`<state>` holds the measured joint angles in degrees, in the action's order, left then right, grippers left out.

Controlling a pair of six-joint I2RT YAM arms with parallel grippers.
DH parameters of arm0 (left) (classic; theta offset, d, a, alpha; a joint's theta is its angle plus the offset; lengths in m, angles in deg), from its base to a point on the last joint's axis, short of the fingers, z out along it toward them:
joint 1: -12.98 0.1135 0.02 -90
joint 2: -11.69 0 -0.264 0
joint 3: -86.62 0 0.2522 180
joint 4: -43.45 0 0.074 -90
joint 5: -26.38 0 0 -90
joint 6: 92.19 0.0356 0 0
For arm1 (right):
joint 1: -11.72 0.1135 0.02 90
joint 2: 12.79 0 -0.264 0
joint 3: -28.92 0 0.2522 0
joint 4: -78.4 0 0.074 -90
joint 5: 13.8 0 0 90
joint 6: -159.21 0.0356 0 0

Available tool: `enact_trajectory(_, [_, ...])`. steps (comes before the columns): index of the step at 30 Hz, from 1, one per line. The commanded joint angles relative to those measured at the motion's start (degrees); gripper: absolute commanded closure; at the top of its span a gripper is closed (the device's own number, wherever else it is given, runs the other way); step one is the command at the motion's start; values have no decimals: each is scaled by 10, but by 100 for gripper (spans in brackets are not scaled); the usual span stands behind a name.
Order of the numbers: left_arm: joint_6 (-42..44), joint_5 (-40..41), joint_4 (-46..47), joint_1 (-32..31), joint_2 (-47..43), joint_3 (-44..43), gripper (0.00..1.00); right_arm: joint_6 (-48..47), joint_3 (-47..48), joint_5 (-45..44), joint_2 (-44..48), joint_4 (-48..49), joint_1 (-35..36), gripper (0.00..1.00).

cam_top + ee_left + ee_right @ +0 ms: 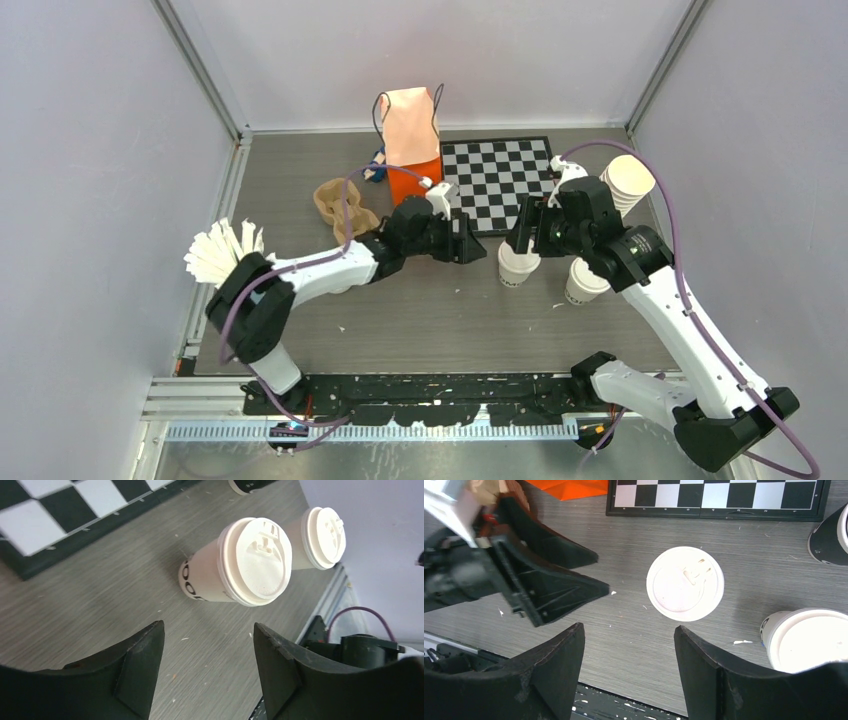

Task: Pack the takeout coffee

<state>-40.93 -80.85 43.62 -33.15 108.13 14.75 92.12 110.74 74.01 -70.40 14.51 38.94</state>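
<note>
Enclosed cell, soft even light.
Pale lavender walls (90,120) close three sides, met at the far corners by aluminium posts (200,65); the bench (420,320) has a grey wood-grain top — a ribbed metal rail (370,430) lines its near edge.

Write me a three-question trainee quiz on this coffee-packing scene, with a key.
1. Count: how many lidded cups stand on the table?
2. True or false: the left gripper is shut on a lidded cup.
3. Where does the orange paper bag stand? A. beside the chessboard's left edge; B. on the chessboard; C. by the arm bases.
Key: 1. two; 2. false, it is open and empty; 3. A.
</note>
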Motion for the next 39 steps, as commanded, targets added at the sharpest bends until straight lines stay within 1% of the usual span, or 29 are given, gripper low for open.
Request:
enact_trajectory(1, [79,143,-172,-3,-95,-52,32,18,16,30,18,23,1,30])
enact_trajectory(3, [116,234,-256,-2,-126,-88,32,20,10,44,31,20,2,30])
enact_trajectory(7, [178,380,-396,2,-158,-174,29,19,-8,49,57,24,2,29])
enact_trajectory(9, [199,432,-430,7,-164,-209,28,23,-10,56,64,18,2,29])
enact_trajectory(11, [212,463,-437,15,-168,-230,26,30,-13,67,68,16,2,29])
enact_trajectory(13, [210,464,-443,37,-166,-249,25,36,-11,74,68,14,1,30])
enact_trajectory(15, [192,439,-450,70,-160,-264,25,41,-8,81,66,12,2,30])
enact_trajectory(18, [183,351,-416,109,-149,-268,28,43,-8,98,63,18,1,30])
enact_trajectory(19, [185,340,-406,111,-141,-274,29,41,-8,106,59,22,2,30])
enact_trajectory(20, [193,338,-402,111,-132,-284,29,34,-9,116,56,27,2,30])
enact_trajectory(23, [205,378,-412,115,-90,-323,29,15,-11,134,37,35,1,30])
enact_trajectory(26, [211,391,-409,124,-50,-351,31,1,-4,151,24,27,1,30])
enact_trajectory(29, [214,396,-422,129,-10,-384,40,-13,-5,165,21,33,2,30])
enact_trajectory(32, [223,406,-431,130,11,-412,50,-25,-7,167,17,32,1,29])
enact_trajectory(34, [226,405,-433,131,13,-419,53,-30,-15,167,17,32,2,29])
enact_trajectory(36, [225,399,-434,129,9,-423,52,-35,-19,171,17,33,2,29])
enact_trajectory(39, [218,391,-440,130,-7,-424,42,-37,-19,178,15,33,2,29])
